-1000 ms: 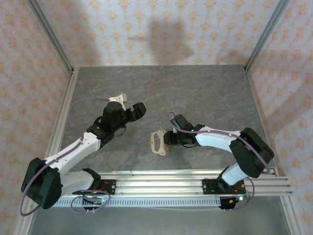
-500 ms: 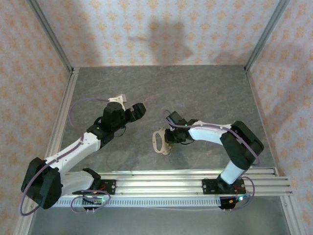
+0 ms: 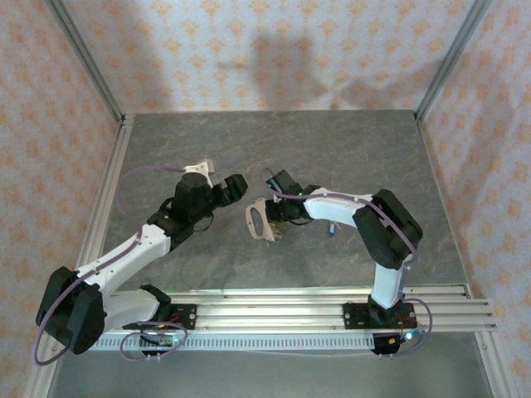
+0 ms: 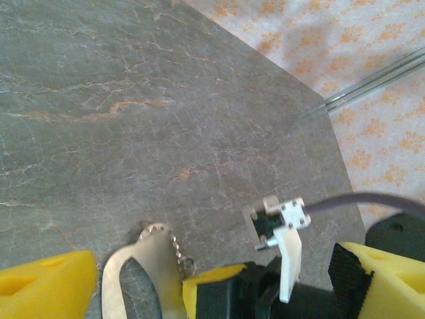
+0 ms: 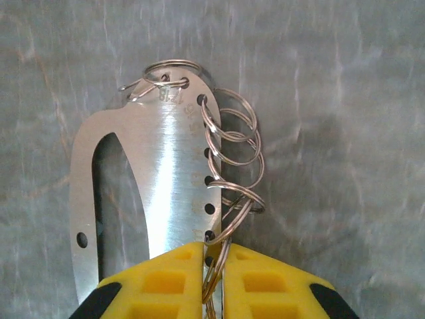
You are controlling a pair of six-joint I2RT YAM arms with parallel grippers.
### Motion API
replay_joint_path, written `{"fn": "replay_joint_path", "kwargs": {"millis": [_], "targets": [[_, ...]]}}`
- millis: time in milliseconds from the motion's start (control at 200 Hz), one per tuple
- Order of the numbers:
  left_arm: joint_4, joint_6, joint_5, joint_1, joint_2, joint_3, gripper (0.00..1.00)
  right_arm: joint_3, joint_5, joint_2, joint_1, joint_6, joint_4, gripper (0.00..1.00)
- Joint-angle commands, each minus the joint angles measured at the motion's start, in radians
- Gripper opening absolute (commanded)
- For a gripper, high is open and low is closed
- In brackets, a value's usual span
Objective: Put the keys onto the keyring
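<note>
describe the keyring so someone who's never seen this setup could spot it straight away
Near the middle of the grey marbled table, look at the tip of the right gripper. The keyring is the flat metal plate pinched in its yellow fingers. One long oval cut-out, a row of small holes and several split rings along one edge mark it out.

Over the grey counter, the left hand holds its yellow fingers wide apart, off to the side of the silvery keyring and the right hand pinching it.
</note>
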Motion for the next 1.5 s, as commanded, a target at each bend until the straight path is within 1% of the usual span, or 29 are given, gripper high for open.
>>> {"fn": "replay_joint_path", "kwargs": {"millis": [0,50,90,180,230,280,425,590,721,866,1161,1491], "targets": [[-0.003,-0.015,-0.021,-0.005,-0.013,-0.013,0.92,0.077,0.027,0.047,-0.031,-0.051,-0.014,0.12],[-0.002,-0.017,-0.022,-0.005,-0.016,-0.015,0.92,0.108,0.025,0.068,-0.040,-0.057,-0.024,0.13],[-0.002,-0.020,-0.023,-0.005,-0.018,-0.018,0.92,0.132,0.021,0.083,-0.046,-0.063,-0.034,0.15],[0.001,-0.026,-0.024,-0.005,-0.019,-0.021,0.93,0.168,0.024,0.094,-0.052,-0.077,-0.057,0.31],[0.003,-0.031,-0.026,-0.005,-0.019,-0.023,0.93,0.174,0.027,0.082,-0.052,-0.083,-0.070,0.37],[0.005,-0.036,-0.026,-0.006,-0.021,-0.024,0.93,0.163,0.029,0.055,-0.052,-0.082,-0.073,0.39],[-0.004,-0.056,-0.053,-0.005,-0.035,-0.029,0.93,0.083,0.039,-0.061,-0.036,-0.064,-0.084,0.41],[-0.057,-0.060,-0.129,-0.002,-0.083,-0.029,0.93,-0.001,0.100,-0.151,0.034,-0.041,-0.138,0.41],[-0.082,-0.062,-0.144,0.006,-0.112,-0.031,0.94,-0.055,0.110,-0.186,0.082,0.007,-0.141,0.40],[-0.110,-0.063,-0.162,0.007,-0.131,-0.030,0.94,-0.092,0.110,-0.188,0.125,0.049,-0.120,0.38],[-0.117,-0.066,-0.170,0.009,-0.147,-0.049,0.95,-0.126,0.079,-0.154,0.129,0.103,-0.054,0.31],[-0.110,-0.066,-0.172,0.012,-0.141,-0.052,0.95,-0.103,0.069,-0.112,0.129,0.099,-0.047,0.29]]}}
